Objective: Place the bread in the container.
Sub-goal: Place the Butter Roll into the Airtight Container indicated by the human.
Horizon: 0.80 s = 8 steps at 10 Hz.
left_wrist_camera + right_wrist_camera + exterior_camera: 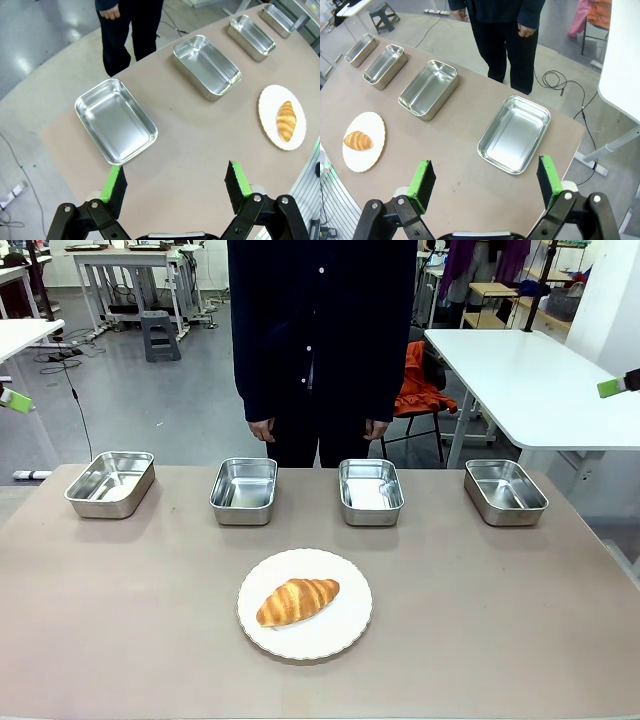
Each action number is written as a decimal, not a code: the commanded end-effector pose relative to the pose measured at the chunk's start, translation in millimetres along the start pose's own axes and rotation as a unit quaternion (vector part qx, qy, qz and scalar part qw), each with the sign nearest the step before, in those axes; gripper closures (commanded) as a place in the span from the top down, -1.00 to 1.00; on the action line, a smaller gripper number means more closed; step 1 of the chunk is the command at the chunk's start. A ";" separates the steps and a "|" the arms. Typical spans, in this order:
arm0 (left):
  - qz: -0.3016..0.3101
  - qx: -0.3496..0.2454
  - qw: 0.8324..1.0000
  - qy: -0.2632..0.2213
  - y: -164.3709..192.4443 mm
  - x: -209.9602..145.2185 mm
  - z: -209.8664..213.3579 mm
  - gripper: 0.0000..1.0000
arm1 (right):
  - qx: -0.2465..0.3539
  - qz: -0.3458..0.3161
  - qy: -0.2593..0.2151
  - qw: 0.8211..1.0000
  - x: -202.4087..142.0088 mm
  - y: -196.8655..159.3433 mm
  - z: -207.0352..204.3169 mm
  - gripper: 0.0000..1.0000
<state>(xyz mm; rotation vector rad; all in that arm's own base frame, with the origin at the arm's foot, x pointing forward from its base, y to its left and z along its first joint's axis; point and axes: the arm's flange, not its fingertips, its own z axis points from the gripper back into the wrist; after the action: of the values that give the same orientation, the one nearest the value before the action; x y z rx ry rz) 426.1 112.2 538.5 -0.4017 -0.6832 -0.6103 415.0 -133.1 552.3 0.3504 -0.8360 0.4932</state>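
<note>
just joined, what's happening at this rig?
Nothing handled yet. The croissant lies on a white plate near the robot's side. Four steel pans stand empty in a row beyond it. The robot's left hand and right hand hang open, high at either end of the table. A person stands opposite, arms down.

1. The left gripper [175, 181] has two black fingers [102, 217] made of flat bars joined together.
2. Each finger ends in a bright green pad [111, 186] with a black face on the inner side.
3. Small round silver screws [94, 204] sit at the joints.
4. The right gripper [485, 176] looks the same, with black bars, green tips and shiny round screws.
5. The person [320, 330] wears a dark blue coat [290, 350] with long sleeves [258, 390].
6. A row of small white buttons [321, 271] runs down the front of the coat.
7. The person's trousers [507, 55] are dark too.
</note>
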 end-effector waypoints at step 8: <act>0.001 0.002 1.000 -0.004 -0.6 1.3 0.8 1.00 | 0.006 -0.002 -0.008 1.000 0.4 -0.4 -1.1 1.00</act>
<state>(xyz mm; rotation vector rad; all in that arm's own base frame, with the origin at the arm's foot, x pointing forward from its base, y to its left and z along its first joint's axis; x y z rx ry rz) 426.1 112.2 538.5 -0.4017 -0.6832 -0.6103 415.0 -133.2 552.3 0.3503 -0.8360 0.4931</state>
